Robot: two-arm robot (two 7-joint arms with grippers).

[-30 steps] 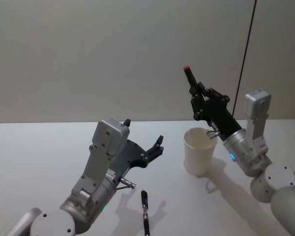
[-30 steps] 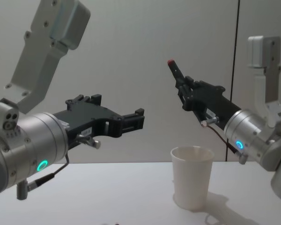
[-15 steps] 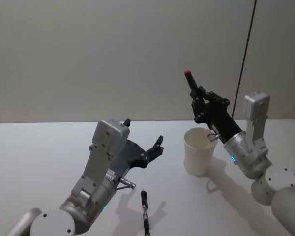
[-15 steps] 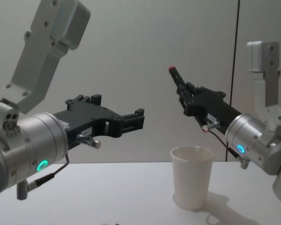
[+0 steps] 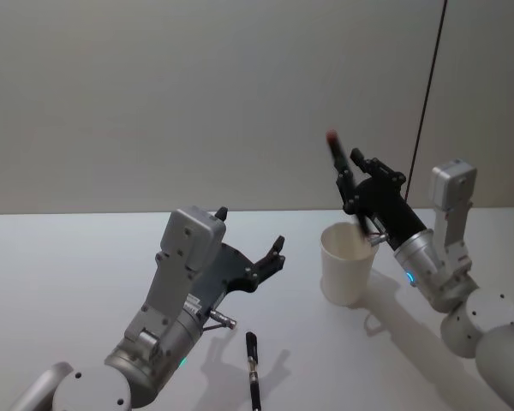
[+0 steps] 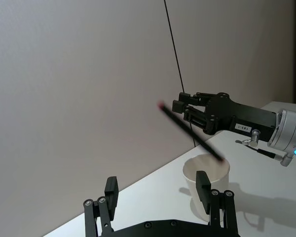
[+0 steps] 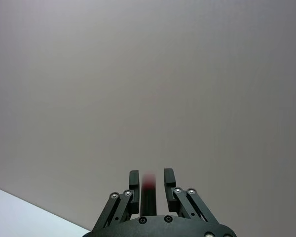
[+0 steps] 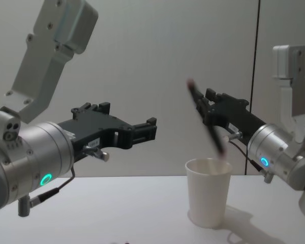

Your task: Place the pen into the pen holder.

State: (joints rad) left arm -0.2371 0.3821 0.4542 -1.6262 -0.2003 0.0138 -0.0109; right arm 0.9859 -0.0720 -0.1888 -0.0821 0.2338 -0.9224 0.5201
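- Plain grey wall [image 5: 154, 86] behind; white tabletop [image 5: 68, 257] in front of it.
- Left tool [image 5: 250, 228]: fingers spread wide, nothing between them, touching nothing. It hangs above the tabletop, pointing forward and toward the cup. Forearm rises from the lower left, elbow block raised high in the chest view.
- Second pen [image 5: 252, 364]: black, lying flat on the tabletop just below the left tool.
- Pen holder [image 5: 347, 270]: white paper cup, upright on the tabletop, right of centre, mouth open.
- Pen [image 8: 206, 117]: black with a red top end, blurred, steeply tilted. Lower tip is at the cup's rim; whether it is inside I cannot tell.
- Right tool [image 7: 151, 174]: fingers slightly parted, a slim gap showing on each side of the pen, so not clamping it. It sits above and just behind the cup, angled up and leftward; forearm climbs from the lower right.
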